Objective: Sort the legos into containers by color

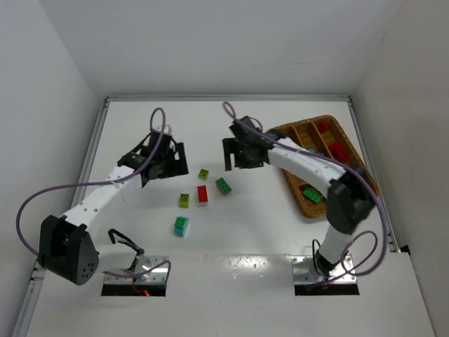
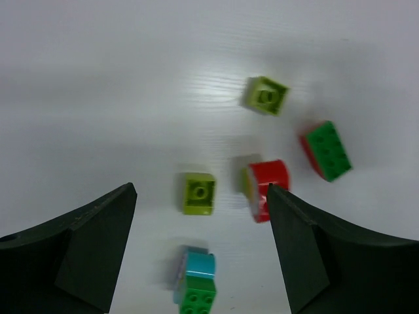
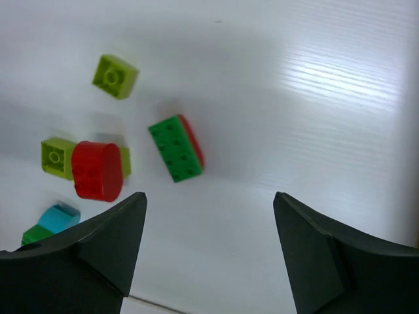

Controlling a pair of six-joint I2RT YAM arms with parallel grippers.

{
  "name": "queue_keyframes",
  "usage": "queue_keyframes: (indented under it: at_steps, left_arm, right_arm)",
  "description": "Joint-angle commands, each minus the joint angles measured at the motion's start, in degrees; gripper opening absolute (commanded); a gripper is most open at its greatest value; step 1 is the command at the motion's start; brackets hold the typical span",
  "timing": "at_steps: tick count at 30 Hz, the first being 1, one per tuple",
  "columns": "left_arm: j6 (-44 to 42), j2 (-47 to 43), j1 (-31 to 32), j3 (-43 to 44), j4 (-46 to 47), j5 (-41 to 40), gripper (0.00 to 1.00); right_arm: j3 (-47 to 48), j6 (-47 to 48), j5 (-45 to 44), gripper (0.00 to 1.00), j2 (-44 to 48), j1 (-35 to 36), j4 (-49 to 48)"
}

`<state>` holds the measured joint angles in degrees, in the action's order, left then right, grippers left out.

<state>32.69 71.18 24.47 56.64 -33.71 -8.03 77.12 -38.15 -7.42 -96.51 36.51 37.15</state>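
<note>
Left gripper (image 2: 200, 196) and right gripper (image 3: 209, 199) both gaping wide, holding nothing.
Loose legos (image 1: 203, 194) sit between them; right arm (image 1: 309, 168) lies across the wicker tray (image 1: 298, 125).

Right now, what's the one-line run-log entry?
left gripper open, empty | right gripper open, empty | loose: two yellow-green bricks, red brick, green brick, cyan-green stack | wicker tray partly filled

overhead view faces down; both wrist views closely share the legos (image 1: 203, 194).
</note>
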Motion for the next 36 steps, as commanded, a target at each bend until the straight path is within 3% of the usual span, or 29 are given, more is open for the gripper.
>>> queue_keyframes:
  at_steps: [1, 11, 16, 22, 30, 33, 36]
  left_arm:
    - [1.6, 0.2, -6.6, -2.8, -2.8, 0.6, 0.87]
    - [3.3, -2.1, -17.1, -4.9, -2.8, 0.7, 0.87]
    - [2.7, -4.3, -21.8, -4.9, -2.8, 0.1, 0.87]
    - [1.2, -5.0, -24.0, -4.9, -4.1, 0.6, 0.87]
    - [0.0, -5.5, -24.6, -4.9, -4.6, 1.7, 0.87]
    - [0.0, -6.0, -25.1, -4.9, -4.6, 2.3, 0.87]
    - [0.0, -6.1, -25.1, -4.9, -4.6, 2.3, 0.87]
  right_arm:
    - [7.7, 7.3, -2.1, 0.79, -7.8, 3.4, 0.4]
    - [33.3, 18.1, 3.4, 0.82, -29.8, 6.5, 6.0]
    - [37.6, 21.0, 5.0, 0.82, -36.9, 8.1, 6.0]
    - [36.0, 19.8, 8.2, 0.78, -39.2, 8.7, 0.3]
    - [34.8, 17.8, 2.5, 0.59, -41.2, 9.7, -3.5]
    - [34.8, 17.8, 0.1, 0.45, -41.8, 9.7, -3.5]
    - [33.1, 17.2, -2.5, 0.38, -39.5, 9.7, -4.3]
